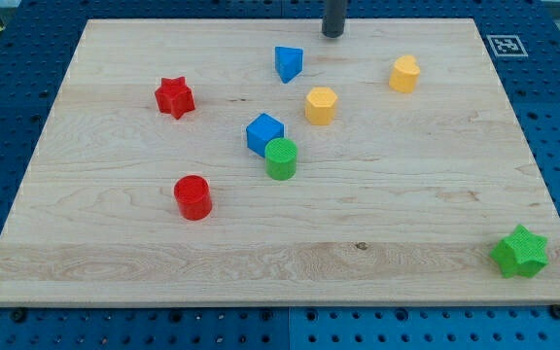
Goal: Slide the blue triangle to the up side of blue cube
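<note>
The blue triangle (288, 63) lies near the view's top, centre. The blue cube (264, 133) sits below it and slightly to the left, touching a green cylinder (281, 158) at its lower right. My tip (332, 34) is at the view's top edge, up and to the right of the blue triangle, apart from it.
A yellow hexagonal block (321, 104) lies right of the blue cube. Another yellow block (404, 74) sits farther right. A red star (174, 97) is at the left, a red cylinder (192, 197) below it, and a green star (520, 252) at the bottom right corner.
</note>
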`<action>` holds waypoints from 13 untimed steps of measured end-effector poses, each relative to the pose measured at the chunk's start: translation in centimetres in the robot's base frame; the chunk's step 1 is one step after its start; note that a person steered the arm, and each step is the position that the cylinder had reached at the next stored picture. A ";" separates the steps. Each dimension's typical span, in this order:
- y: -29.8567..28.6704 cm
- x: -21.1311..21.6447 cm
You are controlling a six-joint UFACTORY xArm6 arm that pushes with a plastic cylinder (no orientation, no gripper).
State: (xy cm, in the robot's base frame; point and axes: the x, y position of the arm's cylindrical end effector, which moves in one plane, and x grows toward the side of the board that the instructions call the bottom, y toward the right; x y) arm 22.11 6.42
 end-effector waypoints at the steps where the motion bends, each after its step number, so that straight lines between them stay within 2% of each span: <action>1: -2.5 0.0; 3: -4.9 4.0; 6: -4.5 20.0; 8: -4.5 26.6; 11: -4.5 27.6; 12: -4.5 31.6; 13: -4.8 33.1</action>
State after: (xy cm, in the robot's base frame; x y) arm 55.21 1.66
